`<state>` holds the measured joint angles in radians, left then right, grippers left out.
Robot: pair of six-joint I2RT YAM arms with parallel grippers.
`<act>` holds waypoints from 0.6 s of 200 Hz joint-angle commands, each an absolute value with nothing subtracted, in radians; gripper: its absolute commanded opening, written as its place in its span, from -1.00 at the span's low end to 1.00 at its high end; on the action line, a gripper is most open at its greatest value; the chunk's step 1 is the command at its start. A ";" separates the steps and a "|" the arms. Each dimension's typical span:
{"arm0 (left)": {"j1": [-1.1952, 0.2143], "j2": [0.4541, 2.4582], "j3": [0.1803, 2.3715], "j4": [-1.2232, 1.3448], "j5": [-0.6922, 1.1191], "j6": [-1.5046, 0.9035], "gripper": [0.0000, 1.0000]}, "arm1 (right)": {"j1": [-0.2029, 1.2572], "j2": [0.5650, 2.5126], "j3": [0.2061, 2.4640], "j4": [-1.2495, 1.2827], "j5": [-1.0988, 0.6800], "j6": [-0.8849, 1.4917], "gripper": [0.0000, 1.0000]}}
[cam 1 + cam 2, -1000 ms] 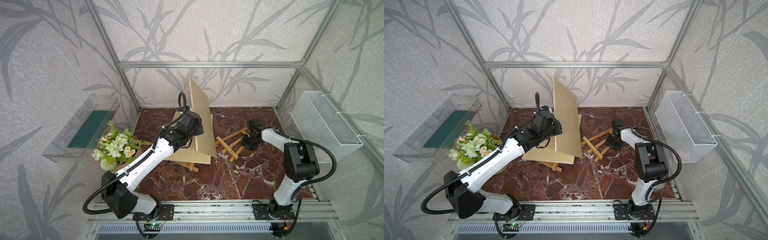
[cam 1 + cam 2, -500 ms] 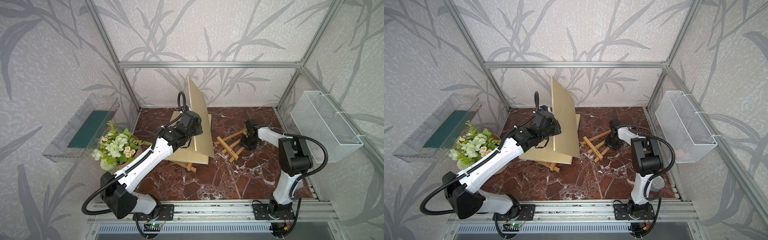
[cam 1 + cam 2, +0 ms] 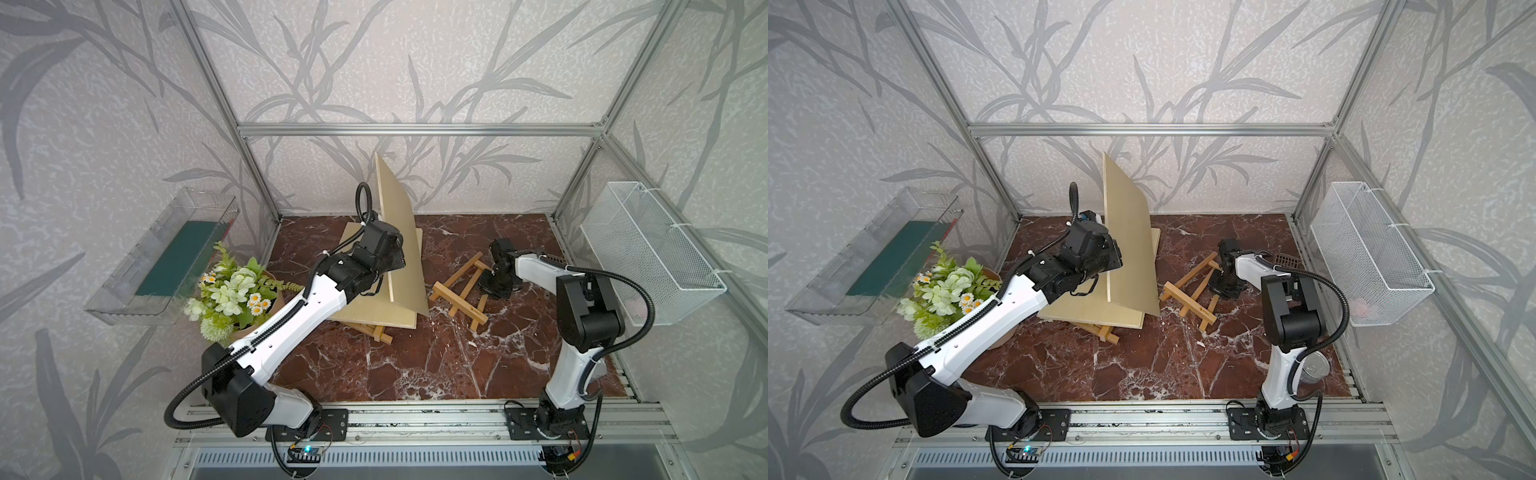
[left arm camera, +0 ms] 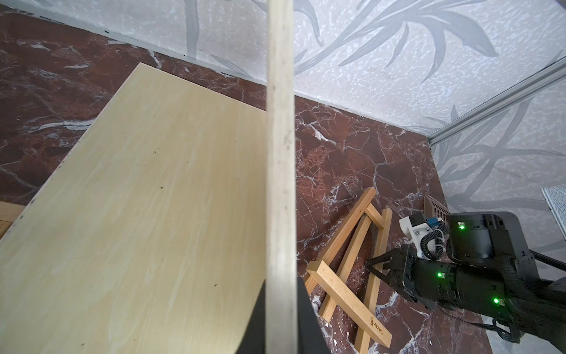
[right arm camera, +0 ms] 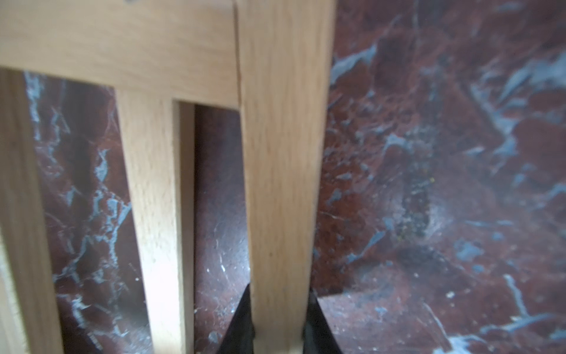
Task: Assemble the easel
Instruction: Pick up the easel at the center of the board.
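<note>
The left gripper (image 4: 281, 318) clamps the upright board (image 3: 398, 216); the right gripper (image 5: 280, 321) pinches the easel frame (image 3: 461, 286). Left clear bin (image 3: 124, 299) holds a green sheet (image 3: 178, 257); right wire basket (image 3: 665, 266): contents indiscernible.

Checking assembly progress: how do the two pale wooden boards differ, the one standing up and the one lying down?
The upright pale wooden board stands on edge, tilted; the flat pale wooden board lies flat. The upright one is clamped in the left claw; the flat one is free, resting on a wooden easel frame. Both share colour and rectangular shape.
</note>
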<state>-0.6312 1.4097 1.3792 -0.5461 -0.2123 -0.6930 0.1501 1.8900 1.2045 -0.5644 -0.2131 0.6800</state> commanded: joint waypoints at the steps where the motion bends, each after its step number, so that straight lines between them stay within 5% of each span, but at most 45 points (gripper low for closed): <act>1: -0.619 1.397 1.408 -0.516 -0.279 -0.603 -1.00 | 0.105 1.792 1.183 -0.488 -0.392 0.739 -1.00; 120: -0.586 1.336 1.336 -0.258 0.090 -0.661 -1.00 | 0.045 1.605 1.298 -0.498 -0.575 0.703 -1.00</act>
<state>-0.6018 1.4094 1.3289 -0.4694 0.0116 -0.6670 0.0578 1.6535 1.2587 -0.5430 -0.4992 0.7063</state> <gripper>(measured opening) 0.104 0.212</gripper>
